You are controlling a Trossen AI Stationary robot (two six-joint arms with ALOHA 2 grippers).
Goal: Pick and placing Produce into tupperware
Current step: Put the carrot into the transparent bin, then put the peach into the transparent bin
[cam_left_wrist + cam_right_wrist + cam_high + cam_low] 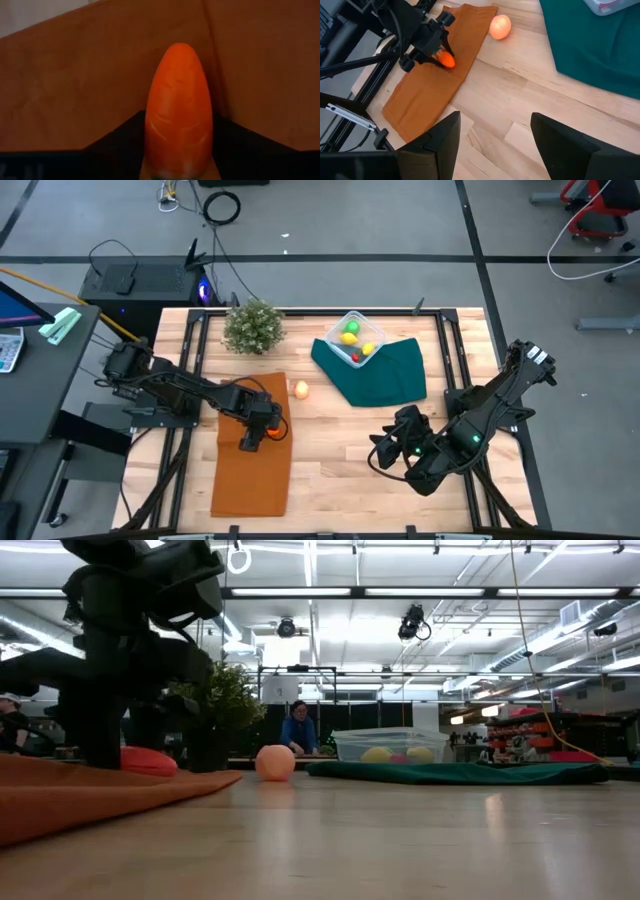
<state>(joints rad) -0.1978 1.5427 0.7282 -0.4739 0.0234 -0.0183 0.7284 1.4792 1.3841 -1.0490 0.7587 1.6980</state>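
Carrot (274, 432) lies on the orange cloth (250, 480) in the high view, under the left gripper (262, 430); the tupperware (353, 338) holds lemons on the green cloth (385, 375). Low view: a peach ball (275, 762) waits on the wood. Left wrist view: fingers flank the carrot, whether clamped I cannot tell. Squeeze mid-body before lifting. Right wrist view: the right gripper (495, 131) gapes, idle. No writing is legible.

Orange cloth (252, 457) flat on wooden table (340, 470) left, dark green cloth (385, 375) far right, potted plant (252, 326) far left, seated person (297, 729) beyond table.
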